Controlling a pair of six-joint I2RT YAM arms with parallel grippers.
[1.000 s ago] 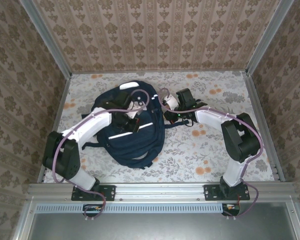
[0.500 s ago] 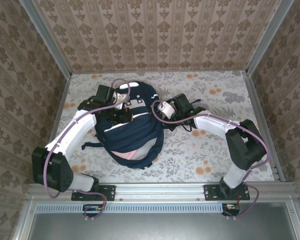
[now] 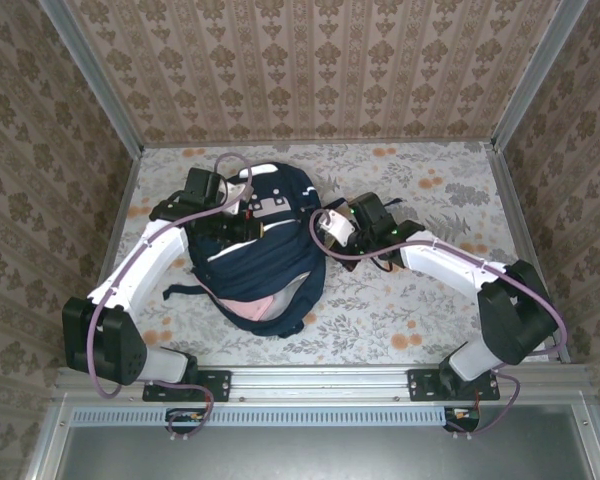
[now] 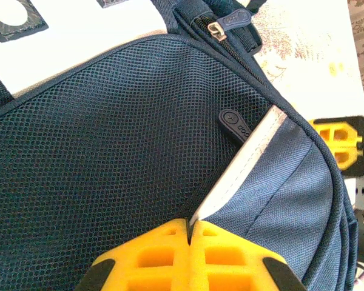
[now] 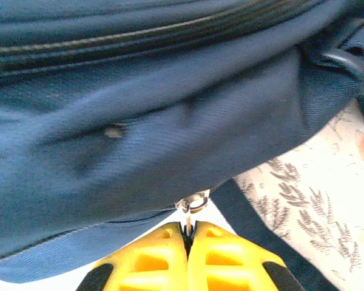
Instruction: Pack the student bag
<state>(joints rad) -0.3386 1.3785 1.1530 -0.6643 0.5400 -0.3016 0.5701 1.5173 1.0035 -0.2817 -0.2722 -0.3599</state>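
Though amid damask walls (image 3: 310, 60), floral tabletop (image 3: 380, 310)

Bright, even light, soft shadows — right wrist view blurred, left wrist view's top glares white.

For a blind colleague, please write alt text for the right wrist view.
The yellow right gripper is shut on a small metal zipper pull hanging from the blue bag. The flowered table shows at right.
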